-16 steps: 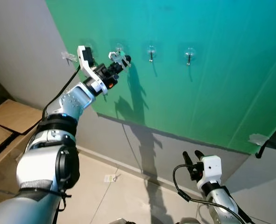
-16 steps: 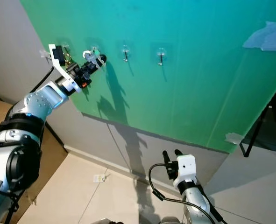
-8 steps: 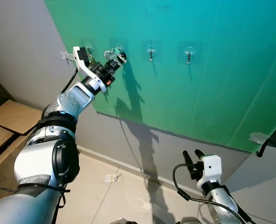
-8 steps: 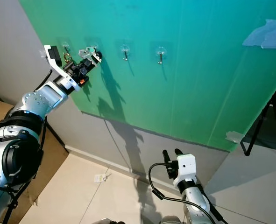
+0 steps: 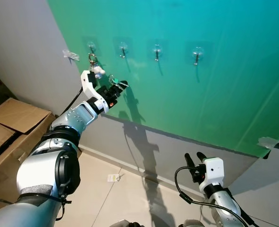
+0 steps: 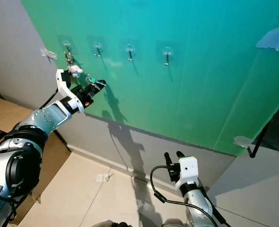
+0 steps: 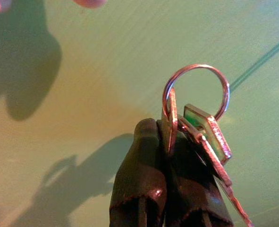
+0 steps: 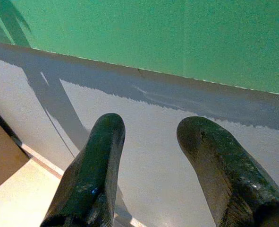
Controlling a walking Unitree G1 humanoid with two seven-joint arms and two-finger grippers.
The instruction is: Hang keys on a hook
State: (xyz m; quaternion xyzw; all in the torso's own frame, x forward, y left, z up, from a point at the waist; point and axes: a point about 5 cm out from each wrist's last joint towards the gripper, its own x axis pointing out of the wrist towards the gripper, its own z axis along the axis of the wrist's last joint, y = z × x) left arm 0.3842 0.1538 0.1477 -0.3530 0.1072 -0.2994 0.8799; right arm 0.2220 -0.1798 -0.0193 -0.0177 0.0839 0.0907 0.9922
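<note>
Left gripper (image 5: 122, 85) is up against the green panel (image 5: 215, 85), below the row of hooks (image 5: 123, 48), fingers pinched tight on the keys (image 7: 196, 127). Head views barely catch a glint there; the wrist cam gives you the ring and key blades clearly. Right gripper (image 8: 151, 142) hangs low by the grey wall, fingers spread apart.

Cardboard boxes (image 5: 9, 127) lie on the tiled floor (image 5: 115, 203) below the green wall panel (image 5: 224, 71).
</note>
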